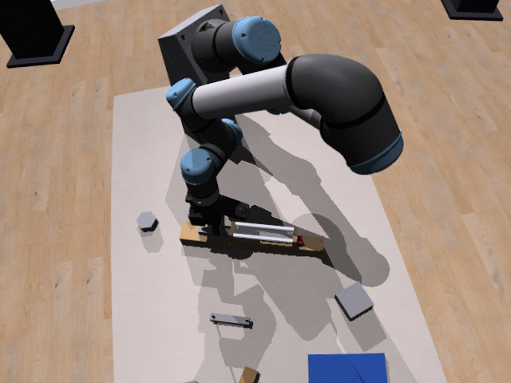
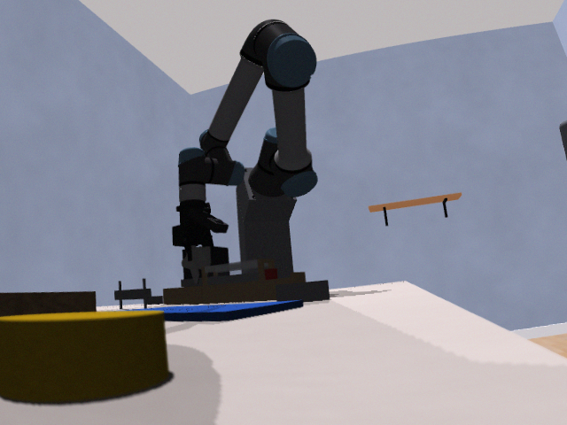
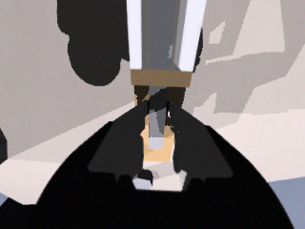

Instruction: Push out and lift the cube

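The cube [image 1: 300, 239], small and red, peeks out at the channel's [image 1: 263, 233] far end in the top view, just by the short ledge [image 1: 312, 242]. The gripper [image 1: 211, 229] sits over the opposite end, clamped on a thin grey push stick whose length is hidden under the pale roof there. A grey hexagon block [image 1: 147, 220] lies well apart to one side.

From the exterior view the cube [image 2: 270, 274] shows at the channel mouth, low behind the raised lip, with the gripper [image 2: 194, 267] at the other end.

In the wrist view the dark fingers pinch the grey stick [image 3: 157, 121], which runs forward into the channel [image 3: 164, 33]; the cube is out of sight.

It looks light, rigid and smooth-faced, so I would take it squarely across two opposite flat sides.
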